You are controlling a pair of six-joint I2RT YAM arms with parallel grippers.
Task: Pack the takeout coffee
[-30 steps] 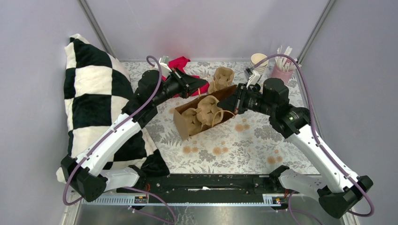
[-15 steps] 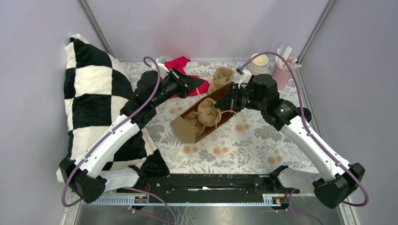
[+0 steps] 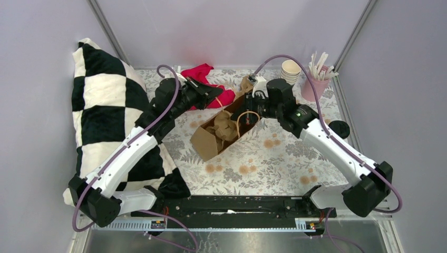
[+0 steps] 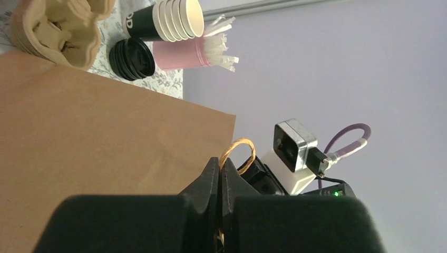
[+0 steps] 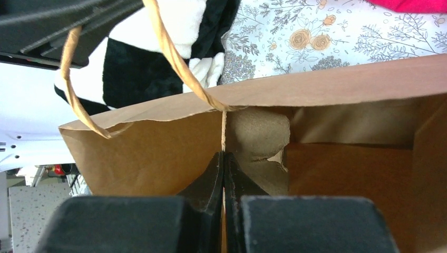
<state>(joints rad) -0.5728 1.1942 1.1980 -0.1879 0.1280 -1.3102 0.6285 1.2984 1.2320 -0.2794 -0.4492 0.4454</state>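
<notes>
A brown paper bag (image 3: 211, 138) is upright mid-table with a cardboard cup carrier (image 3: 225, 125) inside. My left gripper (image 3: 221, 91) is shut on the bag's far twine handle (image 4: 240, 153). My right gripper (image 3: 246, 108) is shut on the carrier, and the carrier (image 5: 258, 132) shows inside the bag in that view. A round black lid (image 3: 339, 128) sits on the table right of my right arm; in the left wrist view it looks like a stack of lids (image 4: 132, 58). No lidded cup is in view.
A stack of lidless paper cups (image 3: 290, 70) and a pink cup of white sticks (image 3: 312, 87) stand at the back right. A second carrier (image 3: 246, 83) and a red cloth (image 3: 203, 74) lie at the back. A checkered pillow (image 3: 105, 110) fills the left side.
My right gripper has moved left and down, still holding the carrier. The bag has shifted slightly. My left gripper has shifted slightly.
</notes>
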